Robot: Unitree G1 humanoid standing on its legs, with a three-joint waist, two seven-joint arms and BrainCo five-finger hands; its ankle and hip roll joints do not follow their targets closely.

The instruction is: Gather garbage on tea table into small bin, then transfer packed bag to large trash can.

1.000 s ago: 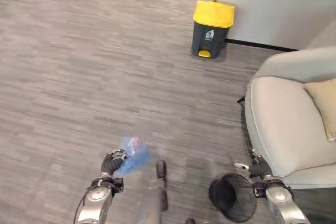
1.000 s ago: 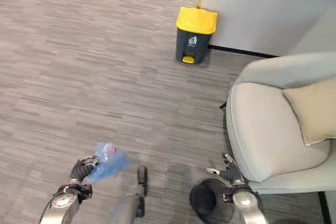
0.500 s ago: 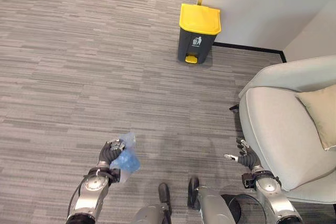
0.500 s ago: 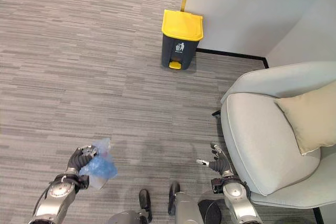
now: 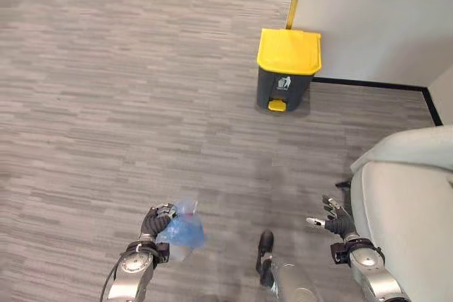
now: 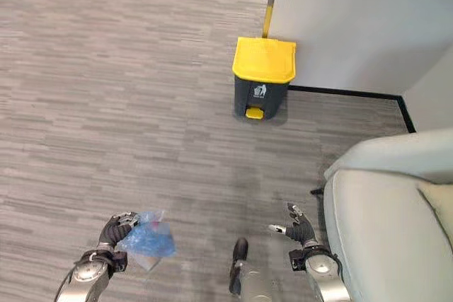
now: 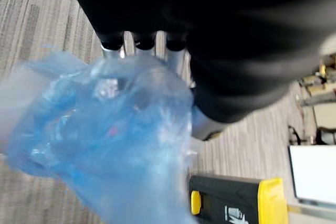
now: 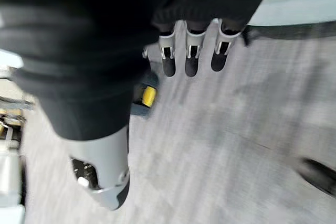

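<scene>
Well short of the yellow-lidded trash can (image 5: 288,68), the left hand (image 5: 152,223) clutched the blue bag (image 5: 182,230), the right hand (image 5: 338,223) hung loose-fingered; a firm grip mattered until arrival.

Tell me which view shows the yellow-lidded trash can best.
Left eye view: the whole trash can stands against the wall with its lid shut and its pedal facing the robot. The right eye view shows the same. The left wrist view catches part of it past the blue bag; the right wrist view only a blurred yellow sliver.
</scene>
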